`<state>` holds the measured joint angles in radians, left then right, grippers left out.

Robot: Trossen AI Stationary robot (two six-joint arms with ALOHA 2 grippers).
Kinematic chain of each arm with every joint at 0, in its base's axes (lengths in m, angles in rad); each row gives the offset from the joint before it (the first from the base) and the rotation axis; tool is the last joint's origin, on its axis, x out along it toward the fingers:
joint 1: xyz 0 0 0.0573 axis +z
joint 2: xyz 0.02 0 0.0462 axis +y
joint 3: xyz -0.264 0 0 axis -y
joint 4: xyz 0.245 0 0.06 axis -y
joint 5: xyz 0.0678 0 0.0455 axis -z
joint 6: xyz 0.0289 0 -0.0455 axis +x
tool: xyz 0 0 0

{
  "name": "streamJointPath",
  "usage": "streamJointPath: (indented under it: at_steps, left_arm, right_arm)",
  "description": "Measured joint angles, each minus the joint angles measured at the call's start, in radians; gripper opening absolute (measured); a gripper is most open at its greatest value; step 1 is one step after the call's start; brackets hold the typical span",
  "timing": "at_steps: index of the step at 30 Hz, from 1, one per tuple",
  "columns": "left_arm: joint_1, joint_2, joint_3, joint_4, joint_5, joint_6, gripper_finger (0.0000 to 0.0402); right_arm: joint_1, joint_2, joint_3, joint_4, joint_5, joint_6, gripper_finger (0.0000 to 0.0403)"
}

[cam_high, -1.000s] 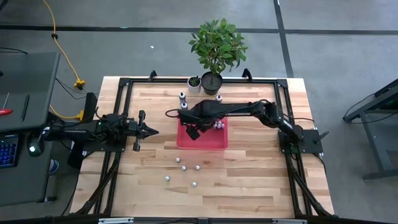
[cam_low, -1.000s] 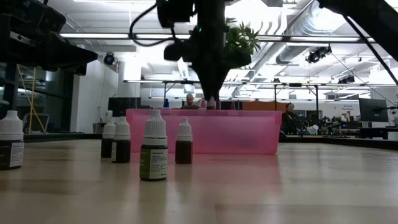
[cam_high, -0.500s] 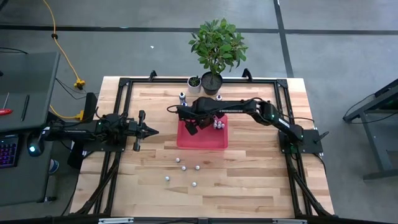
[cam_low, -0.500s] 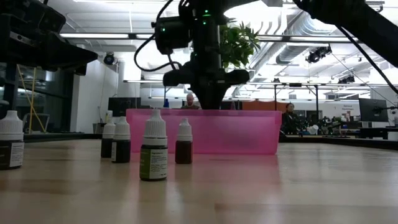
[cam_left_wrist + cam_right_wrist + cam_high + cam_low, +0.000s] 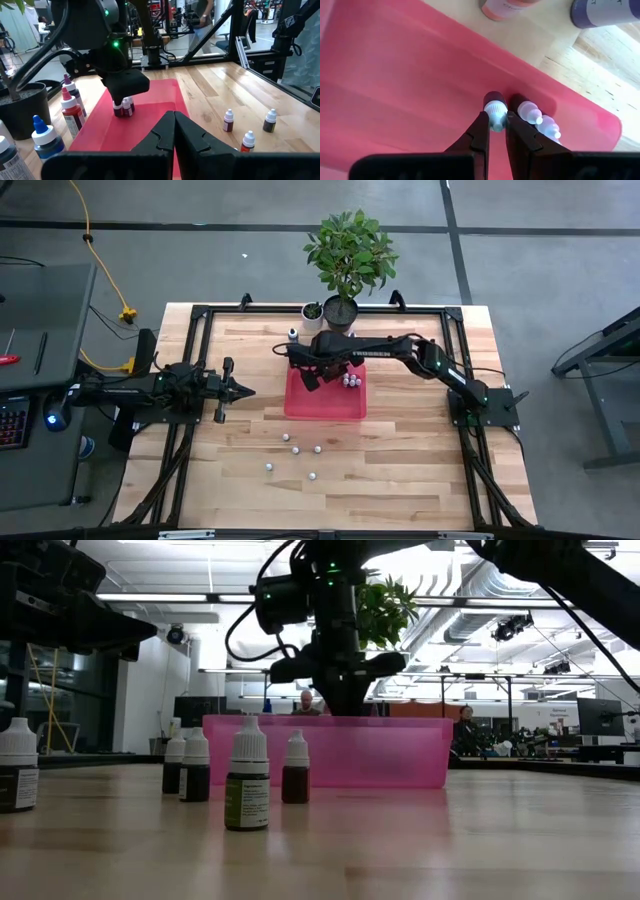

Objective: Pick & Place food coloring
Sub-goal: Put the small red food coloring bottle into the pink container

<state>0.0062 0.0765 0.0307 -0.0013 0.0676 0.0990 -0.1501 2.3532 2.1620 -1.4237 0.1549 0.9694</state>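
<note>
From overhead, the right arm's dark two-finger gripper (image 5: 312,372) reaches across over the back left part of the shallow red plastic tray (image 5: 325,405) mid-table. A little cluster of white-capped food coloring bottles (image 5: 350,380) stands inside the tray, and five more loose white-capped bottles (image 5: 300,458) are scattered on the light wooden tabletop (image 5: 400,460) nearer the front. The left arm's gripper (image 5: 240,390) just waits off to the tray's left.

At table height, five dropper bottles (image 5: 247,787) stand in front of the pink-looking tray wall (image 5: 330,752), with the right gripper dipping in behind it.

Left wrist cam: its own fingers (image 5: 172,131) are pressed together, nothing between them.

Right wrist cam: the fingers (image 5: 479,131) are pinching a small dark bottle with a whitish cap (image 5: 495,113) over the tray floor, right beside two more capped bottles (image 5: 536,117).
</note>
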Motion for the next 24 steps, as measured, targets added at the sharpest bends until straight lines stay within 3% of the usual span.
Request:
streamJointPath:
  at_steps: [24]
  left_arm:
    - [0.0, 0.0, 0.0, 0.0, 0.0, 0.0, 0.0]
  right_arm:
    - [-0.02, 0.0, 0.0, 0.051, -0.017, 0.018, 0.0032]
